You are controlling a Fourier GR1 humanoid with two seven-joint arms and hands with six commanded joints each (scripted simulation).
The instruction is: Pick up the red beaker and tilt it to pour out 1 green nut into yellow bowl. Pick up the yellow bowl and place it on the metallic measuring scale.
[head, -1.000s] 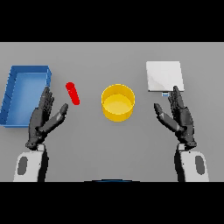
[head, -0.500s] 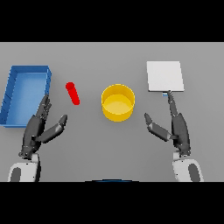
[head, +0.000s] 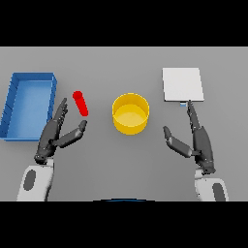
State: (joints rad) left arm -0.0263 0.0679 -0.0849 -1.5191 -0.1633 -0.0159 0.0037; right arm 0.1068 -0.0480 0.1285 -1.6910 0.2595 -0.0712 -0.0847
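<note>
The red beaker [head: 80,102] stands upright on the table, left of the yellow bowl [head: 130,113]. No green nut shows. The metallic measuring scale [head: 182,84] is a pale square plate at the back right. My left hand [head: 54,135] is open just below and left of the beaker, fingers straight, thumb spread toward the beaker, apart from it. My right hand [head: 197,140] is open to the right of the bowl, its fingertips reaching the scale's near edge, thumb pointing toward the bowl. Neither hand holds anything.
A blue tray [head: 29,104] with raised walls sits at the far left, close beside my left hand.
My left hand has moved toward the beaker, and both hands have turned edge-on, thumbs spreading inward. The beaker, bowl and scale have not moved.
</note>
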